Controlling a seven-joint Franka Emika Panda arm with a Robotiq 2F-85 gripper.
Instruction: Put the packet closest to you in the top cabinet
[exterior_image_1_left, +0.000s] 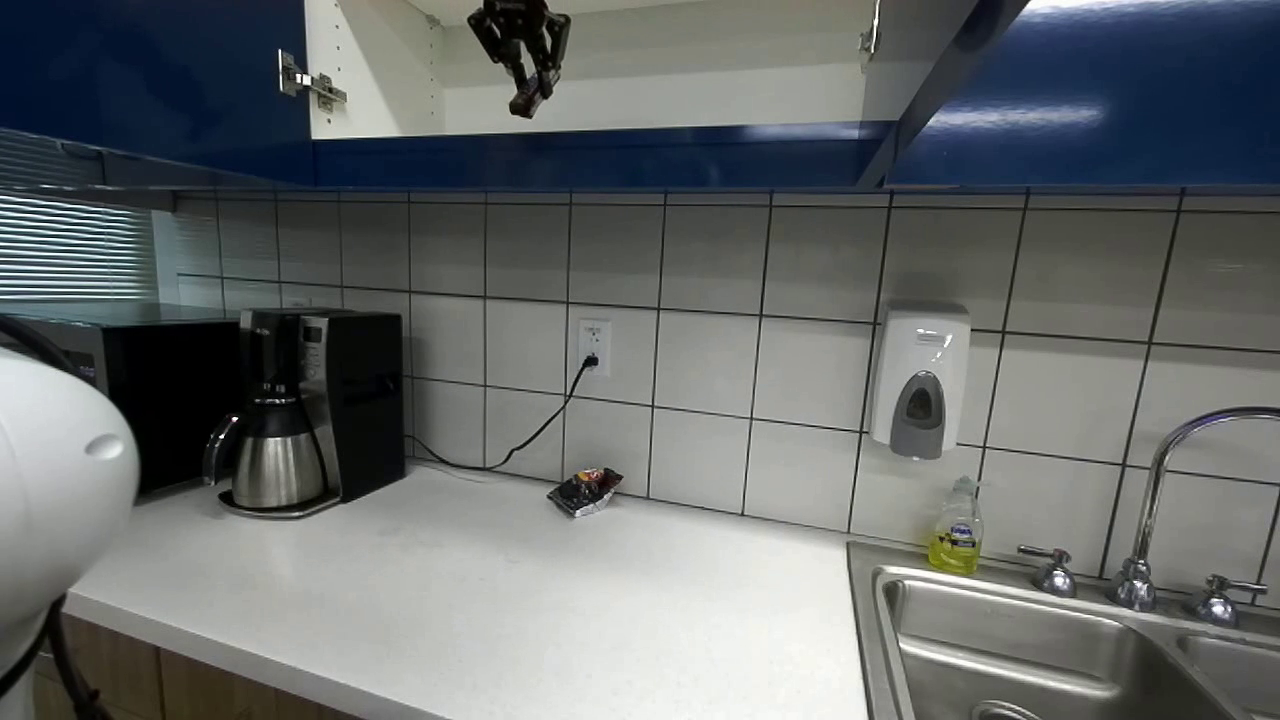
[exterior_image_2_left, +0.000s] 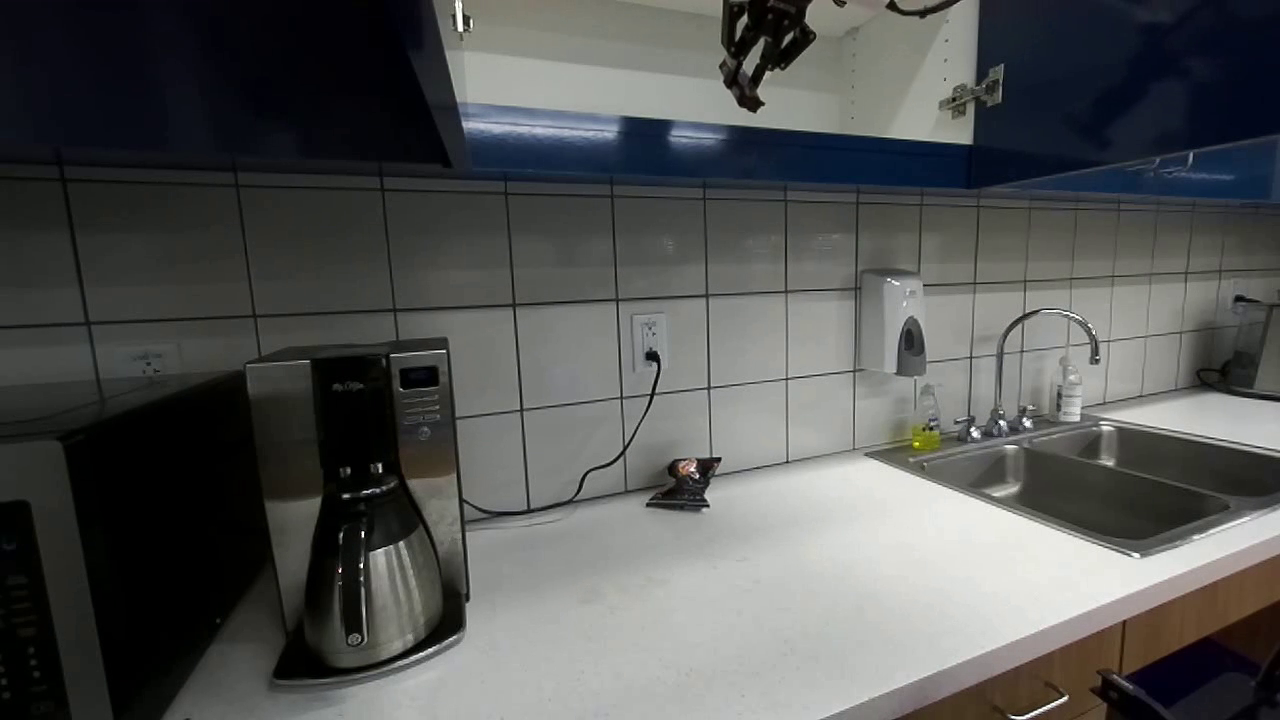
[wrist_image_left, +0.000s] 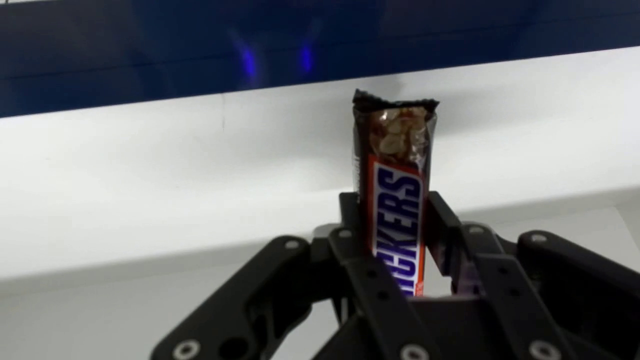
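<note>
The packet, a Snickers bar with a brown, red-edged wrapper, stands between my fingers in the wrist view (wrist_image_left: 396, 200). My gripper (wrist_image_left: 392, 215) is shut on it, with a finger pressed to each side. The packet's lower end is hidden by the gripper. In both exterior views my gripper (exterior_image_1_left: 537, 80) (exterior_image_2_left: 745, 78) hangs from the top edge, with the packet's dark end (exterior_image_1_left: 524, 104) (exterior_image_2_left: 747, 101) pointing down. It is seen in front of the open top cabinet (exterior_image_1_left: 700, 85) (exterior_image_2_left: 600, 75), above its blue front edge. Whether it is past that edge cannot be told.
The cabinet's blue doors (exterior_image_1_left: 150, 80) (exterior_image_2_left: 1130, 80) stand open at the sides. A bunched-up dark packet (exterior_image_1_left: 586, 492) (exterior_image_2_left: 687, 483) lies on the white counter (exterior_image_1_left: 600, 600) by the wall. A coffee maker (exterior_image_1_left: 365, 400), wall dispenser (exterior_image_1_left: 920, 380) and sink (exterior_image_1_left: 1000, 640) are below.
</note>
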